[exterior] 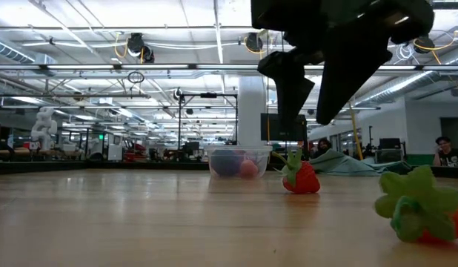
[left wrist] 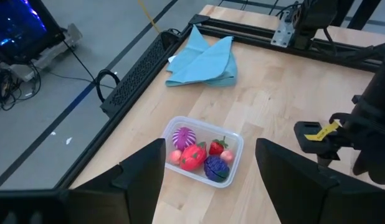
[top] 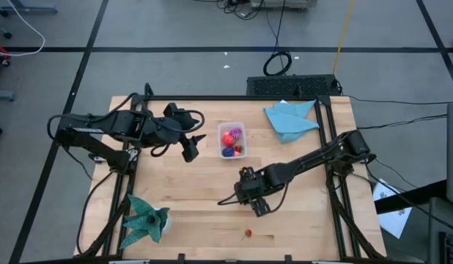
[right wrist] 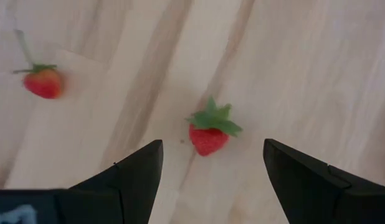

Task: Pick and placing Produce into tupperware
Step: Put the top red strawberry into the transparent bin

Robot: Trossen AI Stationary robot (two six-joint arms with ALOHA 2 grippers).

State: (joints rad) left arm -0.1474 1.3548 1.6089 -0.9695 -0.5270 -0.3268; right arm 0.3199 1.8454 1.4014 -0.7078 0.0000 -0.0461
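The clear tupperware (top: 231,139) (left wrist: 205,155) (exterior: 239,160) stands on the table's far middle. It holds a pink striped fruit, a red one, a purple one and a small strawberry. Two toy strawberries lie on the wood. One (right wrist: 208,134) (exterior: 301,178) is right below my open right gripper (right wrist: 212,144) (exterior: 312,93) (top: 256,204), whose fingers hang above it on either side. The other (top: 247,234) (right wrist: 43,81) (exterior: 422,208) lies nearer the near edge. My open left gripper (top: 191,147) (left wrist: 209,144) hovers just left of the tupperware.
A light blue cloth (top: 289,117) (left wrist: 202,59) lies at the far right corner. A teal-green plant (top: 144,220) sits at the near left. Black frame rails (top: 329,139) run along the table's sides. Bare wood lies between the tupperware and the strawberries.
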